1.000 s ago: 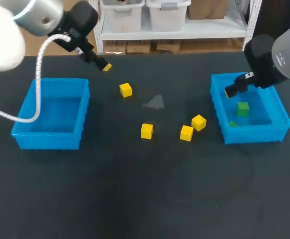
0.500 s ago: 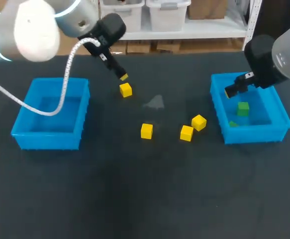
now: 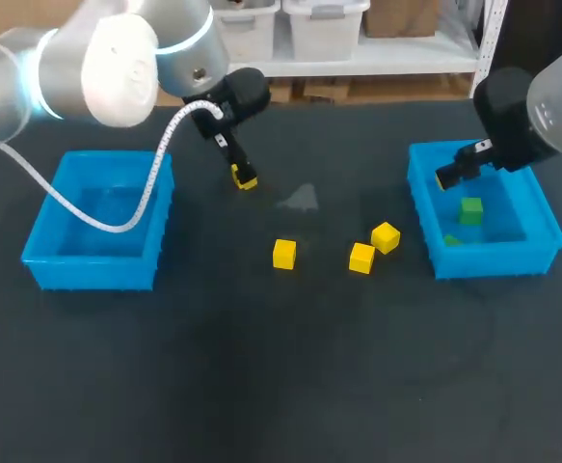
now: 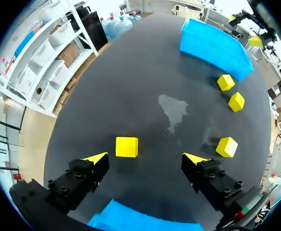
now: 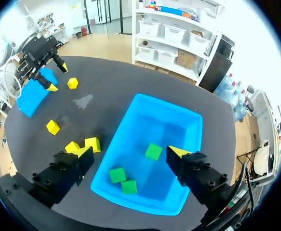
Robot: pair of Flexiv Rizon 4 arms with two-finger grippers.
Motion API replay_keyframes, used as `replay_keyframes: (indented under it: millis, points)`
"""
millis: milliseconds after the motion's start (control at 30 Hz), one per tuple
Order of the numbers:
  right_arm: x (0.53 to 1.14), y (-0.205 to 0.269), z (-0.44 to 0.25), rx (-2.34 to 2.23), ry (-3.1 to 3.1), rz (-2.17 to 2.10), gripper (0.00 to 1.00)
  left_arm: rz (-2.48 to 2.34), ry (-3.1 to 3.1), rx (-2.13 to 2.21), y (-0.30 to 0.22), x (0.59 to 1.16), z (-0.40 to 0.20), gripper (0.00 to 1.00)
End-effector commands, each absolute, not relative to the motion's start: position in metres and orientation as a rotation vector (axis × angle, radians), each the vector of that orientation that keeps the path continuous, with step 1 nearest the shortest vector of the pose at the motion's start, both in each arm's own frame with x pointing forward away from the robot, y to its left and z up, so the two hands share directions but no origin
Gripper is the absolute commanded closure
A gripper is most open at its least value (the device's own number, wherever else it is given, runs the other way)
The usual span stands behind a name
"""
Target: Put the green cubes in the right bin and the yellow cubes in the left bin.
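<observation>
The dark bench (image 3: 261, 386) carries everything. In the middle band of the head view lie three loose yellow cubes: one (image 3: 283, 254) near the centre, squared to the frame; a second (image 3: 361, 258) to its right; a third (image 3: 386, 236) just beside that one at its upper right, turned corner-on. At middle left stands the left bin (image 3: 93, 272), open-topped, with a white cable (image 3: 117, 217) from the left arm (image 3: 117, 58) drooping across its right side. At middle right stands the right bin (image 3: 497, 260), with green cubes inside; the head view shows one (image 3: 470, 209) on its floor and another (image 3: 451, 240) against the near wall. The right wrist view shows three: one (image 5: 153, 151) below the gap between the fingers, and two more (image 5: 117, 174) (image 5: 128, 186) touching each other by the bin's wall. In that view the bin is longer than wide, its long axis running away from the wrist at a slant. The right fingers (image 5: 179, 152) hang over the bin's upper left part (image 3: 442, 179), spread wide and holding nothing. Farther up, left of centre, the left fingers (image 3: 243, 176) hang low over the bench, and they hide most of the fourth yellow cube there. In the left wrist view that cube (image 4: 127, 147) sits just ahead of the widely parted left fingers (image 4: 97, 157), closer to one tip and touching neither; its faces are square to the line between the tips. A pale smudge (image 4: 174, 108) marks the bench beyond it.
</observation>
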State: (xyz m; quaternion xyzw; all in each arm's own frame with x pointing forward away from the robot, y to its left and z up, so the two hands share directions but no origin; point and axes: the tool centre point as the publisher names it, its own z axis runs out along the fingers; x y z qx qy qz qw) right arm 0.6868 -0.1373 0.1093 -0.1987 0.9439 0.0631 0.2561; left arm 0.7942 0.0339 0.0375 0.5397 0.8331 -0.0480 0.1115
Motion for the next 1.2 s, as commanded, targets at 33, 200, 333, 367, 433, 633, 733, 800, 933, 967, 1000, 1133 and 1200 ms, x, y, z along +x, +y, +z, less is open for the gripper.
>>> replay_keyframes:
  millis: [33,200,333,367,433,633,733,800,933,967,1000,1133,1200]
  points:
    - [0.684,-0.138,0.108,-0.532,2.553,0.165,0.00,-0.107,2.480,1.634,0.028,0.806,0.026,0.00]
    - [0.684,-0.138,0.108,-0.532,2.553,0.165,0.00,-0.086,2.485,1.657,0.028,0.817,0.014,0.00]
    - [0.684,-0.138,0.108,-0.532,2.553,0.165,0.00,-0.074,2.492,1.677,0.031,0.824,0.005,0.00]
    - [0.684,-0.138,0.108,-0.532,2.553,0.165,0.00,-0.073,2.495,1.676,0.032,0.826,0.003,0.00]
    - [0.684,-0.138,0.108,-0.532,2.553,0.165,0.00,-0.074,2.501,1.680,0.032,0.828,-0.002,0.00]
    - [0.684,-0.138,0.108,-0.532,2.553,0.165,0.00,-0.087,2.509,1.711,0.028,0.829,-0.016,0.00]
    - [0.684,-0.138,0.108,-0.532,2.553,0.165,0.00,-0.093,2.513,1.722,0.025,0.828,-0.022,0.01]
    - [0.684,-0.138,0.108,-0.532,2.553,0.165,0.00,-0.075,2.513,1.717,0.025,0.828,-0.024,1.00]
    - [0.684,-0.138,0.108,-0.532,2.553,0.165,0.00,-0.064,2.497,1.722,0.026,0.828,-0.023,1.00]
    - [0.684,-0.138,0.108,-0.532,2.553,0.165,0.00,-0.062,2.500,1.715,0.027,0.828,-0.021,1.00]
    - [0.684,-0.138,0.108,-0.532,2.553,0.165,0.00,-0.061,2.500,1.713,0.029,0.828,-0.019,1.00]
    - [0.684,-0.138,0.108,-0.532,2.553,0.165,0.00,-0.054,2.488,1.710,0.035,0.824,-0.008,1.00]
    - [0.684,-0.138,0.108,-0.532,2.553,0.165,0.00,-0.051,2.491,1.691,0.038,0.821,-0.001,1.00]
